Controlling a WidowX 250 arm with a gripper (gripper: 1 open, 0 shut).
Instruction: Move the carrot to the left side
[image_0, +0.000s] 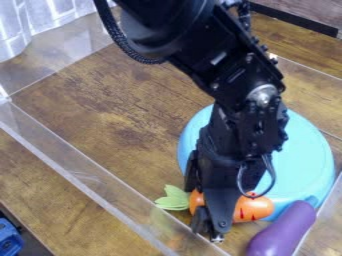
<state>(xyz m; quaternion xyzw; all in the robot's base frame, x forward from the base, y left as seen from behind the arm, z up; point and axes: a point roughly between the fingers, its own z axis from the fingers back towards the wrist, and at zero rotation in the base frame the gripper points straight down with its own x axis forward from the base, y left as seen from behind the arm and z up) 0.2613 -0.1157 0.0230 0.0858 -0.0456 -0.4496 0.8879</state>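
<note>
Carrot (243, 208): small, glossy orange, lying on the table at lower right of the frame, just below the blue plate's near edge; green leaves (173, 199) spread toward the left.
Gripper (214, 210): black, reaching down from the upper centre, low over the carrot and covering its middle.
Fingers: down on both sides of the carrot; whether clamped on it or merely around it cannot be told.
Blue plate (310, 160): round, right of centre, partly hidden behind the arm.
Purple eggplant toy (281, 233): bottom right corner, just beside the carrot.
Table (120, 110): dark wood, with a clear plastic wall (80, 175) running diagonally across the lower left.
</note>
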